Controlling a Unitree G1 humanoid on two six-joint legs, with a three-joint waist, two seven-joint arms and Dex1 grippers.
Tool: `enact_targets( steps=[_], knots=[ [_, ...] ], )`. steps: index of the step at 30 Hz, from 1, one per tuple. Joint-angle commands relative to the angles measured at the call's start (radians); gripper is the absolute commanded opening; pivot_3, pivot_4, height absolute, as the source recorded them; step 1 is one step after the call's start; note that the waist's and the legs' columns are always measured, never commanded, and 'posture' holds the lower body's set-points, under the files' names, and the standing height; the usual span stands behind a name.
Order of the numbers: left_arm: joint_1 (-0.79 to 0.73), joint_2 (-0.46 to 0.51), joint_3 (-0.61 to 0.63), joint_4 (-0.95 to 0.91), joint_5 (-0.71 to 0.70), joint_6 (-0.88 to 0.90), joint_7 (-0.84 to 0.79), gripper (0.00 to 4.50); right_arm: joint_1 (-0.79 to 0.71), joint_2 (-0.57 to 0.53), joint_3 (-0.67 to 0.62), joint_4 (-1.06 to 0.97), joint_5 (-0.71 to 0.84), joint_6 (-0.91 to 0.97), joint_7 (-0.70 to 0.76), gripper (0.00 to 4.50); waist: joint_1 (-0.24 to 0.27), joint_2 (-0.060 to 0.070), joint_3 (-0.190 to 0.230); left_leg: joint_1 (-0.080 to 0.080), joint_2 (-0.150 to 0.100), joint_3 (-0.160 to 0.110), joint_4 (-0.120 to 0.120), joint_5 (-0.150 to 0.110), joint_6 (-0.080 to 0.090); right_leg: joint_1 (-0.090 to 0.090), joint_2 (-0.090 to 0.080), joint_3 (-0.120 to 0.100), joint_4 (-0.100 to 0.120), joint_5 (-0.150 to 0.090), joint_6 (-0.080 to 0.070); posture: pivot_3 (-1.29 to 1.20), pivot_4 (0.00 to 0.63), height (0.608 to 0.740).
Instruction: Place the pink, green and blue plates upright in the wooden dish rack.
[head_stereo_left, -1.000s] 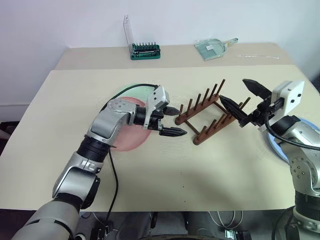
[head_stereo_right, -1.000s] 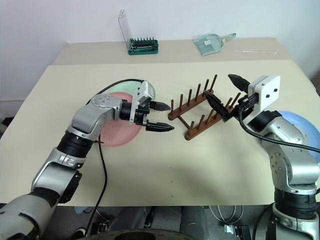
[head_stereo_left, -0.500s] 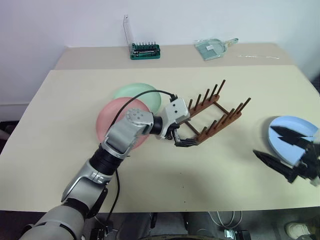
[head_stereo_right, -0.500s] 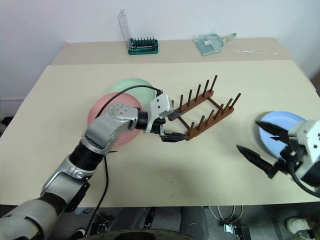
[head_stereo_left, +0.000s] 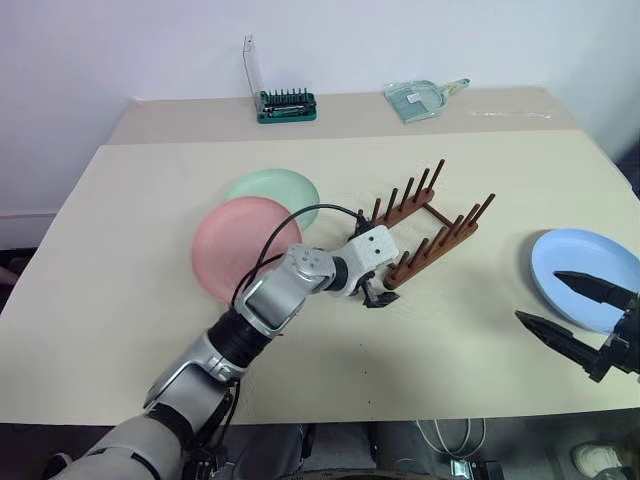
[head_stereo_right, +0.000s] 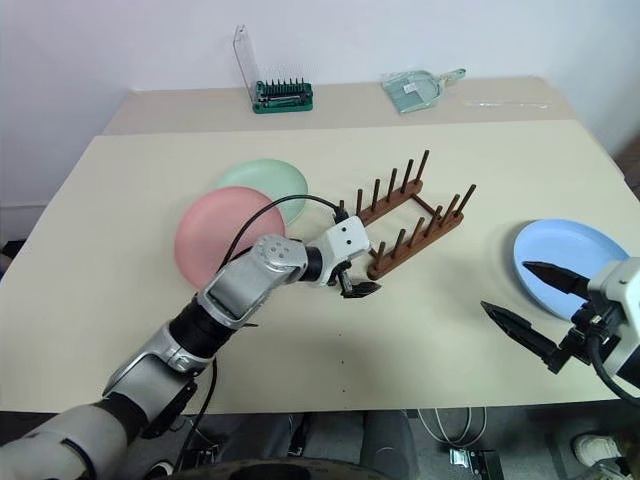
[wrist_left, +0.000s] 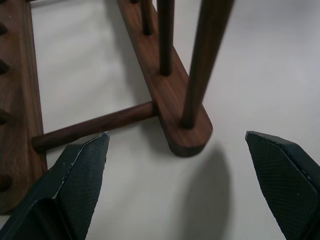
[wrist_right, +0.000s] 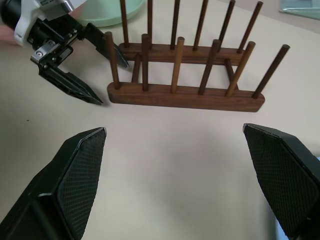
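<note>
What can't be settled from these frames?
- Green plate: near edge hidden under the pink plate, head views.
- Left gripper: whether a finger touches the wooden dish rack; the white wrist housing hides it.
- Blue plate: near rim covered by the right gripper.

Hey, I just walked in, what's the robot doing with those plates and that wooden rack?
No plate is in the wooden dish rack yet. The pink plate and green plate lie flat on the table, overlapping, and the blue plate lies flat near the table's right edge. The left gripper, open, is at the rack's near end. The right gripper, open and empty, hovers beside the blue plate.
</note>
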Motion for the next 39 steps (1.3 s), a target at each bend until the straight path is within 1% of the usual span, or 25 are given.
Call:
enact_targets(
  steps=[1, 8, 11, 14, 15, 17, 19, 20, 22, 26, 28, 32, 35, 39],
  knots=[
    [0.014, -0.04, 0.043, -0.003, -0.021, 0.027, 0.021, 4.5, -0.003, 0.005, -0.025, -0.028, 0.01, 0.001, -0.012, 4.49, -0.001, 0.0, 0.0, 0.0, 0.0, 0.0, 0.0, 0.0, 0.0, 0.0, 0.0, 0.0, 0.0, 0.0, 0.0, 0.0, 0.15, 0.74],
    [0.033, -0.086, 0.066, -0.004, -0.053, 0.125, 0.029, 4.5, -0.028, -0.007, -0.018, -0.023, 0.002, 0.003, -0.031, 4.49, -0.001, 0.0, 0.0, 0.001, 0.001, 0.001, 0.0, 0.0, 0.0, 0.001, 0.0, 0.0, -0.001, 0.0, 0.001, 0.0, 0.15, 0.74],
    [0.036, -0.121, 0.111, 0.014, -0.088, 0.177, 0.042, 4.5, -0.034, -0.008, -0.016, -0.023, 0.0, 0.003, -0.036, 4.49, -0.001, 0.0, 0.0, 0.001, 0.001, 0.001, 0.0, -0.001, 0.0, 0.002, 0.001, 0.0, -0.002, 0.0, 0.001, 0.0, 0.15, 0.74],
    [0.037, -0.129, 0.108, 0.027, -0.092, 0.193, 0.043, 3.67, -0.04, -0.008, -0.014, -0.028, 0.001, 0.005, -0.043, 4.5, 0.0, 0.0, 0.0, 0.001, 0.001, 0.001, 0.0, -0.001, 0.0, 0.002, 0.001, 0.0, -0.002, 0.001, 0.001, 0.0, 0.15, 0.74],
    [0.037, -0.13, 0.105, 0.029, -0.092, 0.195, 0.044, 3.26, -0.041, -0.008, -0.013, -0.03, 0.001, 0.005, -0.045, 4.5, 0.0, 0.0, 0.0, 0.001, 0.001, 0.001, 0.0, -0.001, 0.0, 0.002, 0.001, 0.0, -0.002, 0.001, 0.001, 0.0, 0.15, 0.74],
    [0.035, -0.13, 0.103, 0.034, -0.096, 0.215, 0.047, 2.15, -0.045, -0.008, -0.013, -0.031, 0.002, 0.006, -0.049, 4.5, 0.0, 0.0, 0.0, 0.002, 0.001, 0.001, 0.0, -0.001, 0.0, 0.002, 0.001, 0.0, -0.002, 0.001, 0.001, 0.0, 0.15, 0.74],
    [0.03, -0.125, 0.095, 0.042, -0.087, 0.221, 0.051, 1.2, -0.051, -0.007, -0.015, -0.031, 0.006, 0.008, -0.054, 4.5, 0.0, 0.0, 0.0, 0.002, 0.001, 0.001, 0.0, -0.001, 0.0, 0.003, 0.001, 0.0, -0.002, 0.001, 0.001, 0.0, 0.15, 0.74],
    [0.028, -0.122, 0.09, 0.043, -0.084, 0.219, 0.05, 0.8, -0.052, -0.007, -0.015, -0.032, 0.005, 0.008, -0.055, 4.5, 0.002, 0.0, 0.0, 0.002, 0.001, 0.001, 0.0, -0.001, 0.0, 0.003, 0.001, 0.0, -0.003, 0.001, 0.001, 0.0, 0.15, 0.74],
    [0.025, -0.115, 0.08, 0.043, -0.083, 0.218, 0.044, 0.79, -0.053, -0.007, -0.013, -0.033, 0.0, 0.007, -0.056, 4.5, 0.003, 0.002, -0.001, 0.004, 0.003, 0.003, 0.0, -0.001, 0.0, 0.008, 0.001, -0.001, -0.006, 0.001, 0.003, 0.0, 0.15, 0.74],
    [0.018, -0.107, 0.073, 0.046, -0.07, 0.187, 0.05, 0.79, -0.055, -0.002, -0.008, -0.039, -0.003, 0.005, -0.063, 4.5, 0.002, 0.002, -0.002, 0.004, 0.003, 0.003, 0.0, -0.001, 0.001, 0.009, 0.001, -0.001, -0.007, 0.002, 0.004, 0.0, 0.15, 0.74],
    [0.003, -0.114, 0.104, 0.063, -0.072, 0.141, 0.062, 0.79, -0.059, -0.001, -0.005, -0.041, -0.003, 0.004, -0.07, 4.5, 0.003, 0.002, -0.002, 0.004, 0.003, 0.003, 0.0, -0.001, 0.001, 0.009, 0.001, -0.001, -0.007, 0.002, 0.004, 0.0, 0.15, 0.74],
    [-0.064, -0.092, 0.127, 0.141, -0.057, -0.043, 0.026, 0.79, -0.066, 0.002, 0.001, -0.039, -0.002, 0.003, -0.076, 4.5, 0.002, 0.002, -0.001, 0.004, 0.003, 0.003, 0.0, -0.001, 0.001, 0.008, 0.001, -0.001, -0.008, 0.003, 0.004, 0.0, 0.15, 0.74],
    [-0.11, -0.078, 0.146, 0.207, -0.071, -0.143, -0.032, 0.79, -0.076, -0.002, 0.003, -0.035, -0.001, 0.001, -0.077, 4.5, -0.002, 0.002, -0.001, 0.003, 0.003, 0.003, 0.0, -0.001, 0.001, 0.007, 0.001, -0.001, -0.008, 0.003, 0.004, 0.0, 0.15, 0.74],
    [-0.125, -0.042, 0.132, 0.214, -0.129, -0.254, -0.237, 0.79, -0.106, -0.012, 0.024, -0.025, -0.003, 0.002, -0.08, 4.5, -0.001, 0.003, -0.001, 0.002, 0.004, 0.004, 0.0, -0.001, 0.001, 0.006, 0.001, -0.001, -0.01, 0.003, 0.003, 0.0, 0.15, 0.74]
  ],
)
